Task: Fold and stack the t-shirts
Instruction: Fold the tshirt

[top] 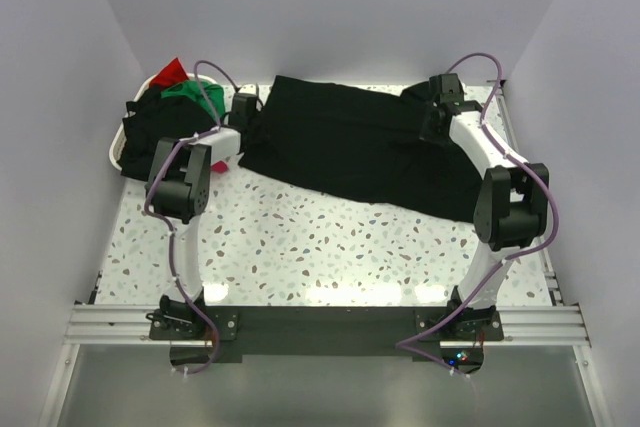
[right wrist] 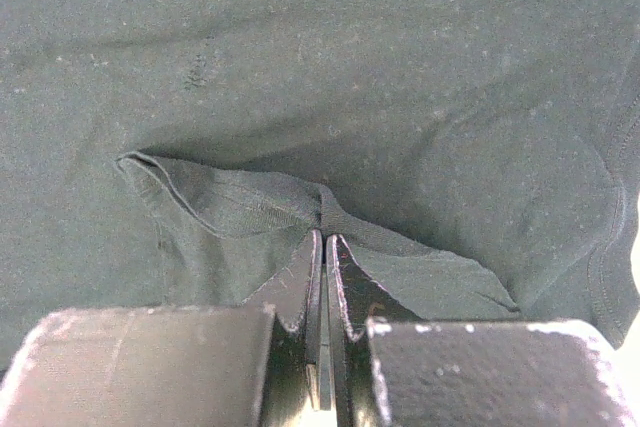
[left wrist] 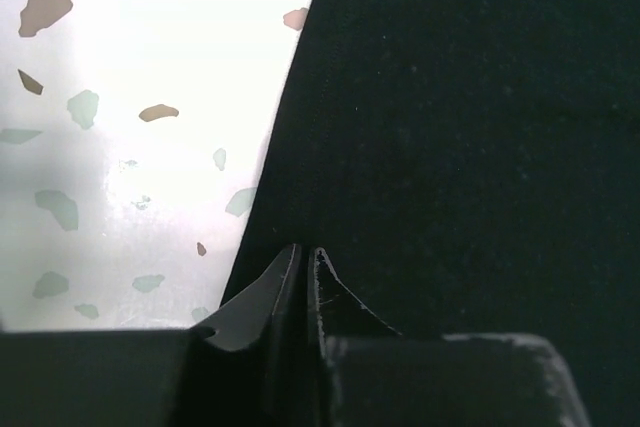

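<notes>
Your left tool is just over the black shirt's left edge; your right tool is clamped on a fold at its right end. The shirt lies spread across the surface's far half.

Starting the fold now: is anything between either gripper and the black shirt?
Nothing visible. The left gripper is shut just over the shirt at its left edge, the right gripper on it at its right end.

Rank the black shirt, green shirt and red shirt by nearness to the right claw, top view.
1. Black shirt: mid-table, pinched in the right claw.
2. Green shirt: far left.
3. Red shirt: just beyond it, farther left.
</notes>
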Tool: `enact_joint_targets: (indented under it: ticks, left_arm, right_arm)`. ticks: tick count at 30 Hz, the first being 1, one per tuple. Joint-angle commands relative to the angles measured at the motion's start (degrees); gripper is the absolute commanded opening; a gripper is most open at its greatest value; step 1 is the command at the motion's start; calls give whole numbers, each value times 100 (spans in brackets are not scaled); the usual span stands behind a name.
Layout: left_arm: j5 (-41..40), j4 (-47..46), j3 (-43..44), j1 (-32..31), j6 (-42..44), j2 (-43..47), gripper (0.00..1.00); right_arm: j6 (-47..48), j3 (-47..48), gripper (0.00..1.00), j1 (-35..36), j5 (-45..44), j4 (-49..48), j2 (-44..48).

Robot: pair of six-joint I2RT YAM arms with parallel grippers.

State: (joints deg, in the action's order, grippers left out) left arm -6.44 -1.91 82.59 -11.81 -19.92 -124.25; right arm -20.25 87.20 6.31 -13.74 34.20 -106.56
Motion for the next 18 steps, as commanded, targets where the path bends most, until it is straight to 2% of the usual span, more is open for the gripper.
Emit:
enact_joint_targets:
  ticks: [1,3,10,18]
  left_arm:
    - [-112,33,-146,-14,129,295,8]
    - [-129,-2,-225,-23,129,375,0]
    - [-384,-204,-507,-67,147,744,0]
    - [-508,-64,-533,-67,147,779,25]
  right_arm:
    - [109,289,0,-24,29,-132,-31]
    - [100,306,0,-33,38,-124,-40]
    - [118,333,0,-24,46,-97,-84]
    - [135,350,0,-33,73,-71,-101]
